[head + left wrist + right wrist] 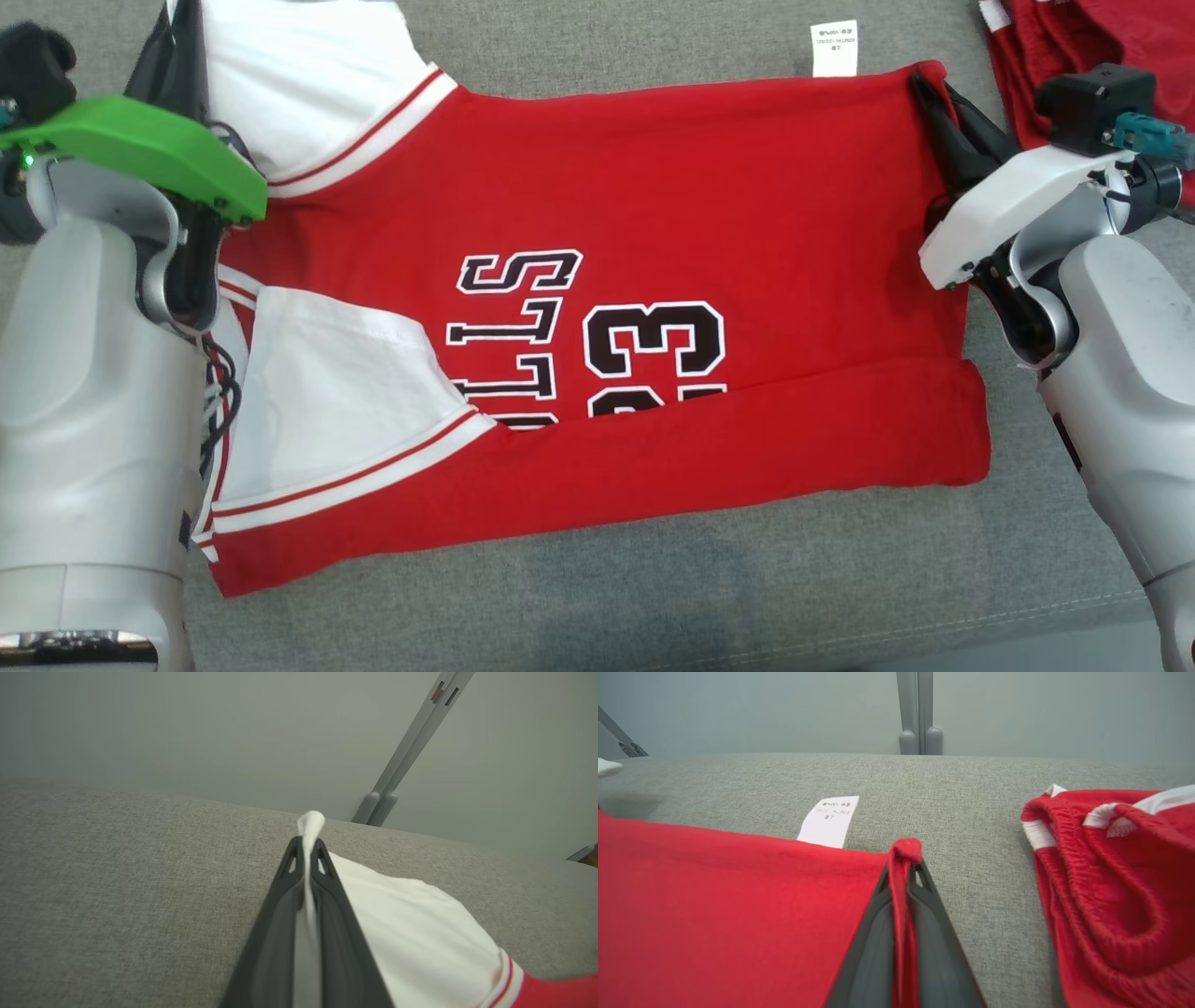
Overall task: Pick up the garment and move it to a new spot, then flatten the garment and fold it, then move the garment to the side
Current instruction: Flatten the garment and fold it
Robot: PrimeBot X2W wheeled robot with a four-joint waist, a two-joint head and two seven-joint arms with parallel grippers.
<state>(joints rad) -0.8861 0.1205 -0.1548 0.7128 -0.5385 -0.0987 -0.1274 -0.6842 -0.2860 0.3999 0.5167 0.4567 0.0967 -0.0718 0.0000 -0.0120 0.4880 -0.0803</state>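
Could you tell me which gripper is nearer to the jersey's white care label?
Right. The right gripper pinches a corner of the red jersey just beside the white care label; the left gripper holds its white sleeve at the opposite end.

The jersey (653, 233) lies spread on the upholstered surface (653, 579). Its care label (834, 47) juts from the far edge, toward the right; shorts (1036, 47) lie further right, apart.
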